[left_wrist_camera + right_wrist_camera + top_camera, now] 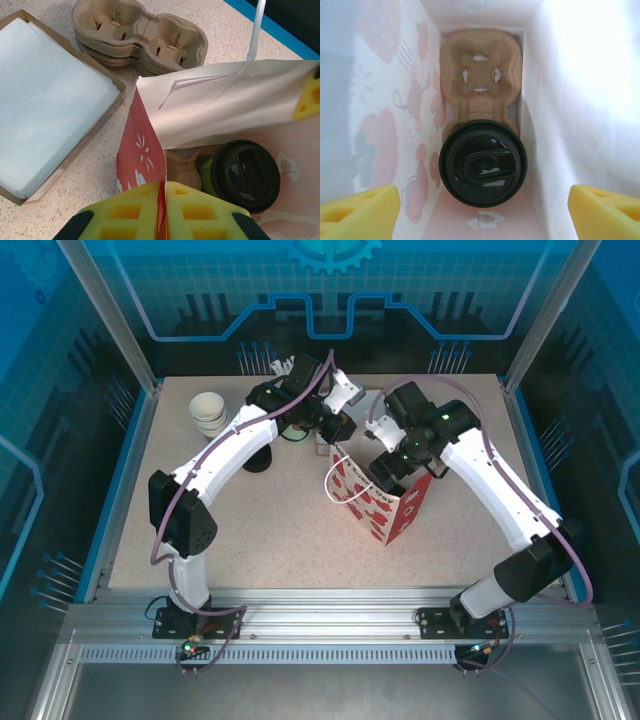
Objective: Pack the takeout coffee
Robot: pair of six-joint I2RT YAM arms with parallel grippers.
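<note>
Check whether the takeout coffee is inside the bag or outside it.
Inside. The takeout coffee stands in the cardboard carrier at the bottom of the paper bag, walls all around.

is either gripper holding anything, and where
The left gripper pinches the paper bag by the top edge of its red side. The right gripper is open over the coffee cup in the bag, holding nothing.

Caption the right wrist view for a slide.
Lidded coffee cup seated in one slot of a cardboard carrier inside the paper bag.
</note>
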